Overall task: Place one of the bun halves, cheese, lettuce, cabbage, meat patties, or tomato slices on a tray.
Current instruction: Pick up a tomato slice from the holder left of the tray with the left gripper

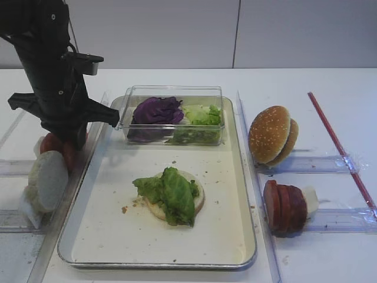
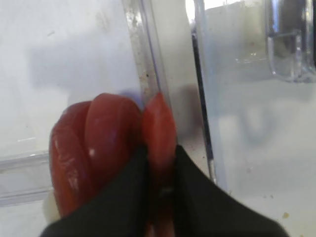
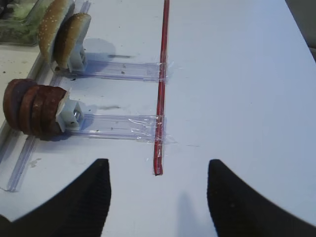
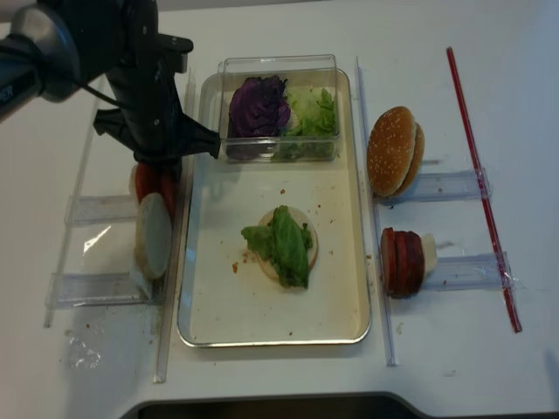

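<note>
Left gripper (image 2: 159, 163) is clamped on one upright tomato slice (image 2: 159, 128), beside the other tomato slices (image 2: 94, 148), left of the tray (image 1: 235, 194).

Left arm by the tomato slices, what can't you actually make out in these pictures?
- Left wrist view: the pinched tomato slice is blurred and its lower part is covered by the fingers.
- Exterior high views: the tomato slices are mostly hidden by the arm and pale bun halves, so no count.
</note>
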Controlling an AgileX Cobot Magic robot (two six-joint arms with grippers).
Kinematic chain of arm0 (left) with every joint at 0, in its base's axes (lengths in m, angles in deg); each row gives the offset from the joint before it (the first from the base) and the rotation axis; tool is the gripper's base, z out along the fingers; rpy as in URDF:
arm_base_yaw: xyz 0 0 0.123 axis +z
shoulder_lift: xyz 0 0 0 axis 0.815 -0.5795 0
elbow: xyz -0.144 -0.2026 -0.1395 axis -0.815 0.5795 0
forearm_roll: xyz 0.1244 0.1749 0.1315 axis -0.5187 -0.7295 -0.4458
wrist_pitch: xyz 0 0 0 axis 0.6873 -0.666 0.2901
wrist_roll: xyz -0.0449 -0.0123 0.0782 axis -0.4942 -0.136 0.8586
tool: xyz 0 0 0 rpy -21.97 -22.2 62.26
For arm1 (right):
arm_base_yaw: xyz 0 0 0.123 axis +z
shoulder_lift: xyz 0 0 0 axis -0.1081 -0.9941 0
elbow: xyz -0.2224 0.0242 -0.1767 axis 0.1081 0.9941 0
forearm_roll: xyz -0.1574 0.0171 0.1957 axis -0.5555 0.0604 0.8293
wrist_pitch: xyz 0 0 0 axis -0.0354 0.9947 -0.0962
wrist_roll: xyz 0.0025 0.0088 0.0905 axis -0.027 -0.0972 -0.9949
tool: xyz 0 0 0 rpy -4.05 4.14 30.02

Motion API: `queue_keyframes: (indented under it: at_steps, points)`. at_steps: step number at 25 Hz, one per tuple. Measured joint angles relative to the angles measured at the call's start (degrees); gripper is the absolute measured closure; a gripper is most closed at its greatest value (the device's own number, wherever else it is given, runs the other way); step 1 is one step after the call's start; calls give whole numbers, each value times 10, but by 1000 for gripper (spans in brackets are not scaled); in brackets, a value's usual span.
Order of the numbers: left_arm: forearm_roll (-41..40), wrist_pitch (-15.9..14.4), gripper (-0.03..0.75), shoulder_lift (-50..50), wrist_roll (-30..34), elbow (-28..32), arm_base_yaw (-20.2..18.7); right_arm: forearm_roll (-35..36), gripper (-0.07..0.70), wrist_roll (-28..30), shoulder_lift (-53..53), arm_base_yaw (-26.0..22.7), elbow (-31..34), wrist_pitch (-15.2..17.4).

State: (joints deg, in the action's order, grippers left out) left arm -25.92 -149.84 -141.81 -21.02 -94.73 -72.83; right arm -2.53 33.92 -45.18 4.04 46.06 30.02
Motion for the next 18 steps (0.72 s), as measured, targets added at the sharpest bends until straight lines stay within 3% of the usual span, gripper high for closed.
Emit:
queue_keyframes:
  at_steps: [18]
  points:
    - [1,-11,655,23,0,0,0,0,180,0,0,0,0,0]
